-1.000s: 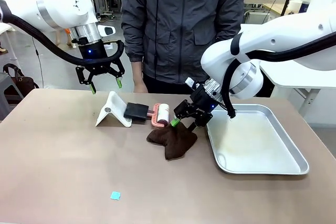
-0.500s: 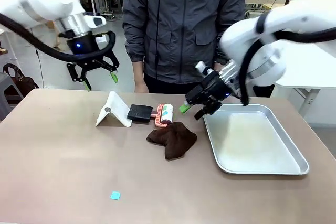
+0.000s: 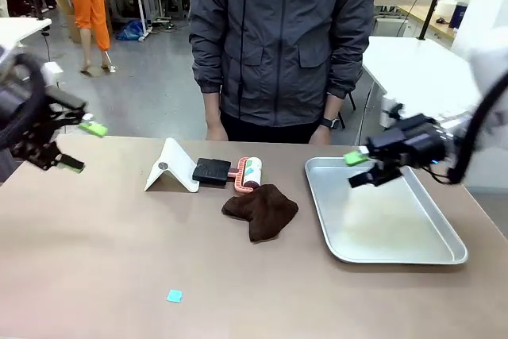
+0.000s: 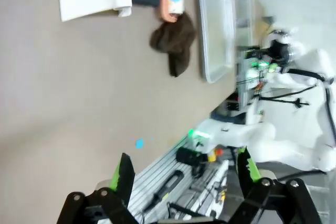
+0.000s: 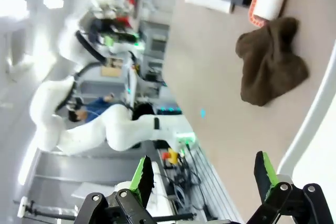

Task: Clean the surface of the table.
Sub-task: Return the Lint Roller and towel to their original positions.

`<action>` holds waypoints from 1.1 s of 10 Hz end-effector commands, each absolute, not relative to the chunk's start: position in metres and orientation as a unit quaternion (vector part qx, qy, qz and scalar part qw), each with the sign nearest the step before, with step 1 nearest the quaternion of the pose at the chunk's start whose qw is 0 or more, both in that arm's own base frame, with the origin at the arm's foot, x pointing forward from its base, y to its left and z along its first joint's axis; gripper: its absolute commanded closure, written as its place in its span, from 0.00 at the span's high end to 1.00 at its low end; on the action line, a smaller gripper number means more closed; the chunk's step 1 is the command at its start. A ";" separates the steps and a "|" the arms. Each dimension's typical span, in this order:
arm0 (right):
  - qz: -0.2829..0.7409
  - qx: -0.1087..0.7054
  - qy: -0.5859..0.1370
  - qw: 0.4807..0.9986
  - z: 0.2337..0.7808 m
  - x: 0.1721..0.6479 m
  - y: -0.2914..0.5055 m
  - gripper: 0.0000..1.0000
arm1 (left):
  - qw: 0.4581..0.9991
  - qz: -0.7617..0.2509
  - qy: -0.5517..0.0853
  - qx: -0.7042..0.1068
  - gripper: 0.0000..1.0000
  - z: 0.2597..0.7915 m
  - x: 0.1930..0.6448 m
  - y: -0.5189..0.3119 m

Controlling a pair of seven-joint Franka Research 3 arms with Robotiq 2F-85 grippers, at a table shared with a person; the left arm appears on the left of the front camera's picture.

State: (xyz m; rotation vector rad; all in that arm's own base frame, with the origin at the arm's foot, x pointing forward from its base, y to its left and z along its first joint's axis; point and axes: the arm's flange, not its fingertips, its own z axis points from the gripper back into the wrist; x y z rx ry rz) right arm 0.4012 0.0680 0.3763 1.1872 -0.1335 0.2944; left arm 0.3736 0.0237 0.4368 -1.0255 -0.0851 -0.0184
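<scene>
Matt, smooth taupe table (image 3: 95, 260) carries a soft brown cloth (image 3: 262, 210) and a dull-sheened silver metal tray (image 3: 444, 253).

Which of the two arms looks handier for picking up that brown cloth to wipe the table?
Probably the right: its gripper hangs open over the silver tray, beside the cloth. The left gripper sits open at the table's far left edge.

The table (image 3: 103, 260) is big and flat, with a smooth, dull brown top. It fills the whole lower half of the front view, from the left edge to the right edge. In the left wrist view the same brown top (image 4: 63, 87) fills the left side and looks turned sideways. In the right wrist view it (image 5: 210, 72) fills much of the right side.
</scene>
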 end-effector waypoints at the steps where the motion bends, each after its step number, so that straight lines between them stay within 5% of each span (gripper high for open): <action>1: 0.069 0.595 -0.139 0.789 0.366 0.381 0.029 1.00 | 0.803 -0.028 -0.105 -0.585 1.00 0.395 0.374 0.056; 3: -0.048 0.595 -0.209 0.774 0.352 0.376 0.003 1.00 | 0.725 -0.030 -0.149 -0.672 1.00 0.363 0.391 0.083; 6: -0.074 0.583 -0.279 0.760 0.350 0.375 0.003 1.00 | 0.732 0.001 -0.098 -0.674 1.00 0.351 0.416 0.089; 7: -0.084 0.594 -0.215 0.771 0.354 0.398 -0.029 1.00 | 0.725 0.002 -0.146 -0.673 1.00 0.350 0.388 0.087; 11: -0.084 0.594 -0.215 0.771 0.354 0.398 -0.029 1.00 | 0.725 0.002 -0.146 -0.673 1.00 0.350 0.388 0.087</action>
